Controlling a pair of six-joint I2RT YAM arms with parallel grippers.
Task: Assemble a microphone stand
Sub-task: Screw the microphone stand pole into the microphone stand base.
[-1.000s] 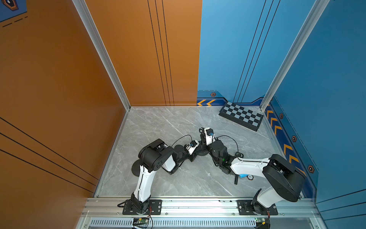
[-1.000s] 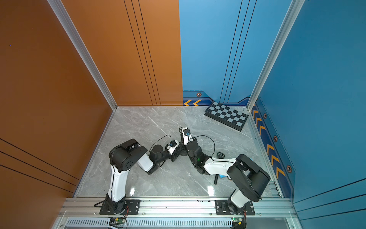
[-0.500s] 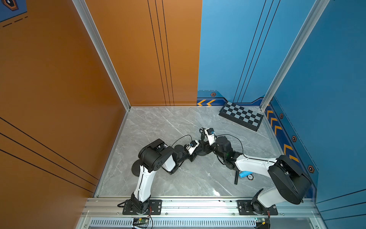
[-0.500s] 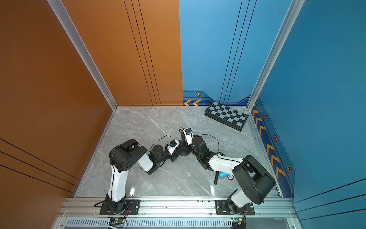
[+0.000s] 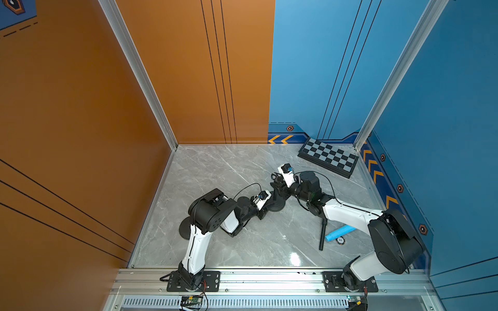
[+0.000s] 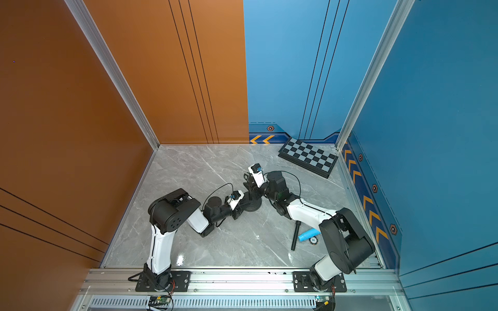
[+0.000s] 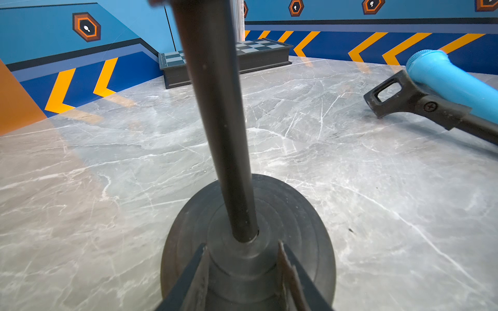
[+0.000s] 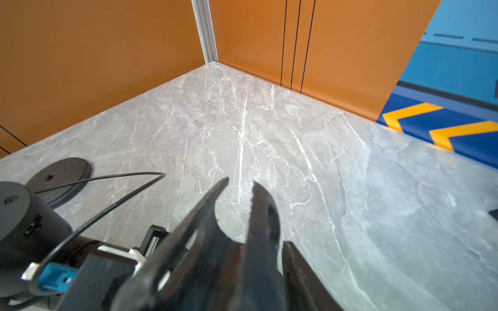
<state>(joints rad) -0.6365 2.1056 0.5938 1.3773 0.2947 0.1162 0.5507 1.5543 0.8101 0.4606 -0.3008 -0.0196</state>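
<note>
Nearest: spare rod (image 5: 322,237) flat on the tabletop (image 5: 242,175), blue microphone (image 5: 340,232) lying against it; spare disc (image 5: 184,229) well apart from both; middle: base (image 7: 318,242) sits flat, pole (image 7: 215,107) stands in its hub; left gripper (image 7: 241,245) grasps that hub, a finger on each side; right gripper (image 5: 279,187) sits at the clip (image 8: 213,210) on the pole's top, clenched or released I cannot tell; step looks like seating pole and clip; next likely needs the right gripper to let go and fetch the blue microphone while the left steadies the base; far: chessboard (image 5: 328,157) by the wall; no containers in use.
</note>
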